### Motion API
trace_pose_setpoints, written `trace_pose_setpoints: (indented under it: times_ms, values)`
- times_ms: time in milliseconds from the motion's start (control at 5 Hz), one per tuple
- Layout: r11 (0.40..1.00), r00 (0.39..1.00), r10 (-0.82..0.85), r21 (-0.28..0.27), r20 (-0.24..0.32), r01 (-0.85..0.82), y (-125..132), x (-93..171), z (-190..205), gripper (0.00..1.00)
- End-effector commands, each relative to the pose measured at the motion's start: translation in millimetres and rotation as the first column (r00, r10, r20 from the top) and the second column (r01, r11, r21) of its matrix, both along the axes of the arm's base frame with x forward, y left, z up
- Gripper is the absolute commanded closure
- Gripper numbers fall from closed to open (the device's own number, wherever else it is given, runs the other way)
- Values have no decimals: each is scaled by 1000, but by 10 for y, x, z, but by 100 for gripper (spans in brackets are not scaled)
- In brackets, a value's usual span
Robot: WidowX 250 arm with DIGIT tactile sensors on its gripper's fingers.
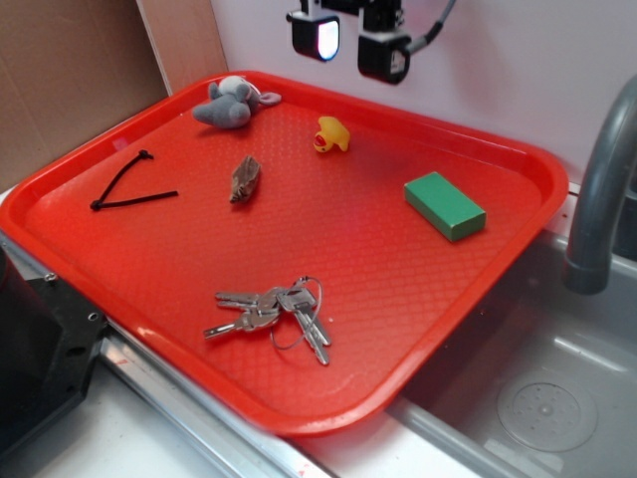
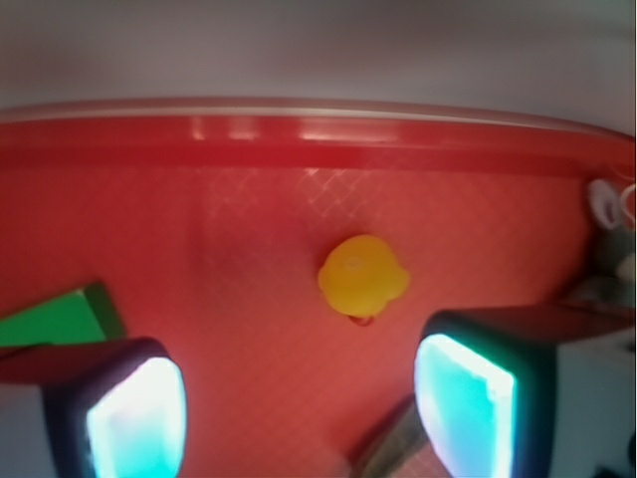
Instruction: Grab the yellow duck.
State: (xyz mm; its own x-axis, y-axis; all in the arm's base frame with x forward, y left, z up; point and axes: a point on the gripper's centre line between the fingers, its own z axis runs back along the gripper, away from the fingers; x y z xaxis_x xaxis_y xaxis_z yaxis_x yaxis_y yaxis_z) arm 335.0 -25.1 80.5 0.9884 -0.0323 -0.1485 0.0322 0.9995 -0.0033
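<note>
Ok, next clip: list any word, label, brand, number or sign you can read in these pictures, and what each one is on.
None can be read in either view.
Keys: any stamping on them is too small to make out.
Yellow duck, green block, grey plush toy and red tray: no print shows.
Gripper: its glowing pads carry no text.

On 1 tray (image 1: 518, 164): 1 duck (image 1: 332, 134), 1 green block (image 1: 445, 205), 1 plush toy (image 1: 231, 103), 1 key bunch (image 1: 274, 314), 1 black cord (image 1: 129, 186), 1 brown scrap (image 1: 244, 178).
</note>
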Motion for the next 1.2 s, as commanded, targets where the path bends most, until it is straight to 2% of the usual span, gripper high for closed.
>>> trace_pose_setpoints:
  times_ms: [0,200,600,800,1000]
  values:
    - [988,944,-149,15,293,152,267,-119,-106,0]
    - [992,963,-129,40,237,123,334,-86,-228,0]
    - [995,973,-90,-13,210,95,269,174,-213,0]
    - [996,986,-85,-9,143,87,277,219,-386,0]
    - [998,996,-70,-8,52,70,304,114,-542,0]
